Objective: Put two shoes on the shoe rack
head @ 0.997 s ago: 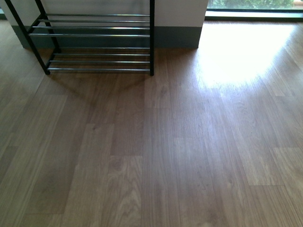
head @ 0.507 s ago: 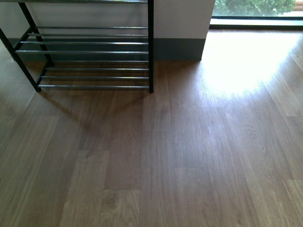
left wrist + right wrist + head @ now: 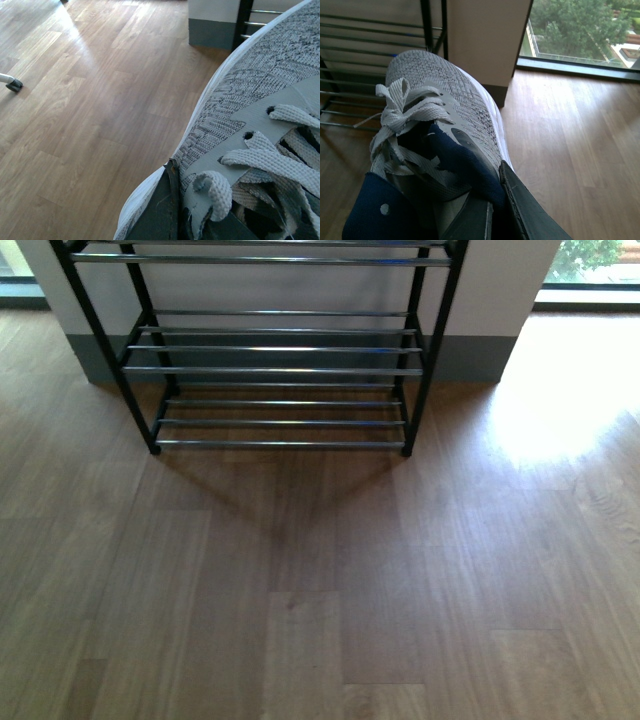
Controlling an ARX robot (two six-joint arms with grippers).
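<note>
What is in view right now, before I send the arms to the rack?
shoe rack: one, black frame with chrome bars, against the wall straight ahead
first shoe: one, grey knit, pale laces, in the left claw
second shoe: one, grey knit, navy lining, in the right claw
floor: brown wood planks
wall: white, grey skirting, behind the rack
window: two, trees outside the right one, one on each side of the wall
left claw: dark, gripping the first shoe
right claw: dark, gripping the second shoe
</note>
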